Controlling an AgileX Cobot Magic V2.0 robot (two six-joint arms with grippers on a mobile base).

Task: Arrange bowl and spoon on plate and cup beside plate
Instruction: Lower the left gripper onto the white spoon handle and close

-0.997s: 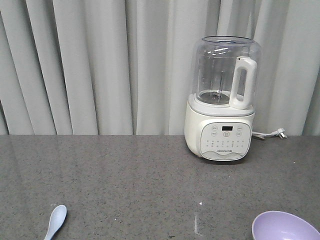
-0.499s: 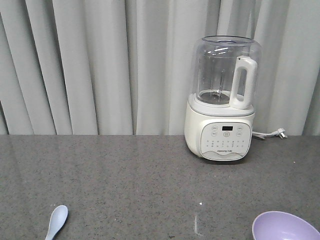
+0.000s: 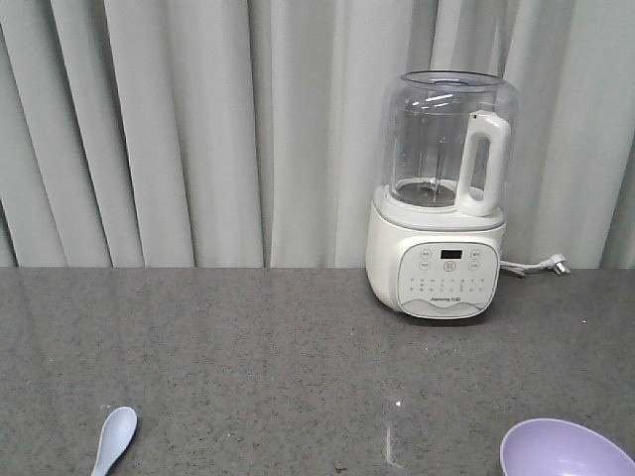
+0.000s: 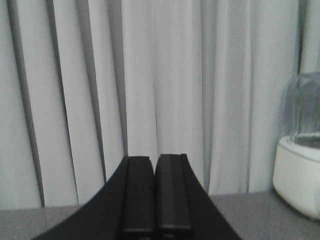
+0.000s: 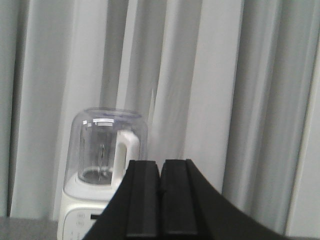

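- my left gripper is pressed together, its two black fingers side by side with nothing between them. it is up in the air and faces the curtain.
- my right gripper is pressed together too and holds nothing. it is also up in the air and points toward the blender.
- the spoon lies flat on the grey worktop at the near left edge of the front view. its round scoop points away from me, and the picture edge cuts off its handle.
- the bowl sits open side up at the near right corner, well apart from the spoon. only part of it shows.
- the blender stands at the back right, close to the curtain.
- i cannot see the plate or the cup in any view.
- i think the spoon is light, thin and smooth. it lies very low, so i would pinch the handle across its narrow sides, with my tips almost on the worktop. it could slip or spin.
- i think the bowl is light and slippery too. i would take it by the rim, one finger inside and one outside. a weak squeeze could let it tip.
- both grippers must spread open first.
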